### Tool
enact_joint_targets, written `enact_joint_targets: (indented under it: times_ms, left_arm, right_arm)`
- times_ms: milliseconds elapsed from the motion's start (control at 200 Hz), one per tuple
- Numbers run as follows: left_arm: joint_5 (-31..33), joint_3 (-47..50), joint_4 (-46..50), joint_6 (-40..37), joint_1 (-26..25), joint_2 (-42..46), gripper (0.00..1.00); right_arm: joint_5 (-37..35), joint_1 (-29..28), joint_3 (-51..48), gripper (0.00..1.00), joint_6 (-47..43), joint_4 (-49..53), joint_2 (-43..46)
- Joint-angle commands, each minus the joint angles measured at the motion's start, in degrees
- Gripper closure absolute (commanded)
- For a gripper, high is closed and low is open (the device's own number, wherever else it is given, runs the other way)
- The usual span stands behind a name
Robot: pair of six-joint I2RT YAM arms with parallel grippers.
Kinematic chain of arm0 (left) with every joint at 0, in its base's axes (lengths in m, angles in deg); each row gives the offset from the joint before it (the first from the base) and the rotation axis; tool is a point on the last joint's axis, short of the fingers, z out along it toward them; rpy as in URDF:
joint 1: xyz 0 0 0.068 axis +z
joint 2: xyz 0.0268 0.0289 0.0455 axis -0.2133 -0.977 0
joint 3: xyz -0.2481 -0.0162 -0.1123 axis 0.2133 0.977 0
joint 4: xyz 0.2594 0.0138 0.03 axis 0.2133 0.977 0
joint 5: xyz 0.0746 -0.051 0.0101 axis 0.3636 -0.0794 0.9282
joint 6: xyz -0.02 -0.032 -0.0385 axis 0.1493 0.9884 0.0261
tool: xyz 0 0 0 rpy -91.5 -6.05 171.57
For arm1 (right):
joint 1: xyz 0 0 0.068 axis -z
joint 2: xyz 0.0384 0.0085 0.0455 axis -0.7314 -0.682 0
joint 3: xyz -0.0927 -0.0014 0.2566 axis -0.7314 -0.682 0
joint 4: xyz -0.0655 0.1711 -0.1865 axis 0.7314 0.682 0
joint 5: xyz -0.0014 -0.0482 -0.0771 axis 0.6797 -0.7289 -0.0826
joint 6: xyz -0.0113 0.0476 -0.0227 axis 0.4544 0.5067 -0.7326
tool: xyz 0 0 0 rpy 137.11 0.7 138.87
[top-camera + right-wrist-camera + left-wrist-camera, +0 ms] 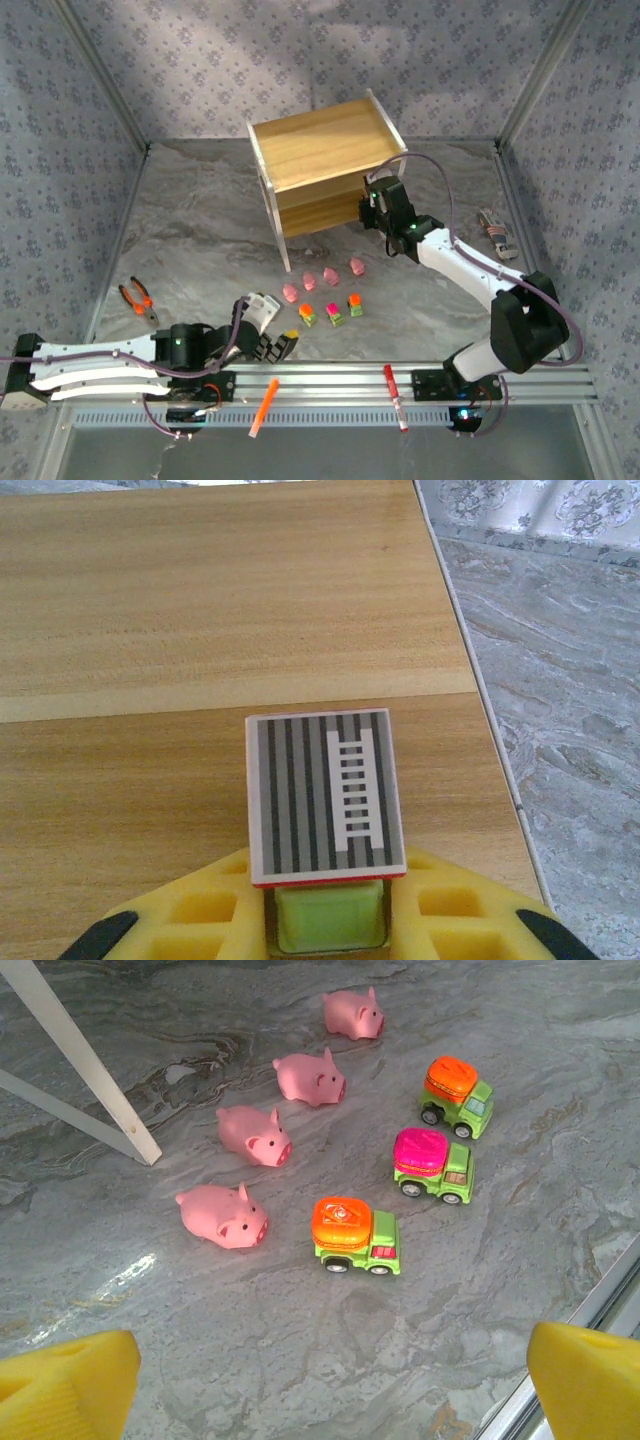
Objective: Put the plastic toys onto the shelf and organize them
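Right tool [372, 203]: mine, pinching the held truck [325, 800] at the right end of the shelf [325, 140].
Left tool [330, 1390]: my yellow fingers [70, 1385] spread wide, holding nothing, near the loose toys.
Tabletop [200, 230]: grey, marbled.
Shelf: two wooden tiers, white legs, far middle.
Pliers [138, 298]: orange handles, far left.
Marker [263, 405]: orange, on the near rail.
Pen [395, 395]: red, same rail.
Held truck: striped grey top, green base, over a shelf board near its right edge; which tier I cannot tell.
Trucks [432, 1165]: three in a line on the tabletop, with orange, pink and orange tops.
Pigs [253, 1135]: four, pink, in a row just behind the trucks.
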Motion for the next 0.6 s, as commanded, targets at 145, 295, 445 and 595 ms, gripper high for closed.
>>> enact_joint_targets:
  times_ms: [145, 295, 445, 595]
  left_arm:
    - [1.6, -0.2, 0.3, 0.1, -0.8, 0.1, 0.01]
    - [1.6, -0.1, 0.3, 0.1, -0.8, 0.1, 0.01]
    - [1.7, -0.2, 0.4, 0.2, -0.8, 0.1, 0.01]
    - [1.8, -0.2, 0.4, 0.2, -0.8, 0.0, 0.01]
  right_arm:
    - [0.8, 0.4, 1.6, 0.64, -0.5, 0.9, -0.1]
    - [0.6, 0.5, 1.7, 0.62, -0.7, 1.5, 0.2]
    - [0.3, 0.4, 1.6, 0.60, -1.1, 2.0, 1.5]
    - [-0.1, 0.3, 1.1, 0.57, -1.2, 2.5, 3.3]
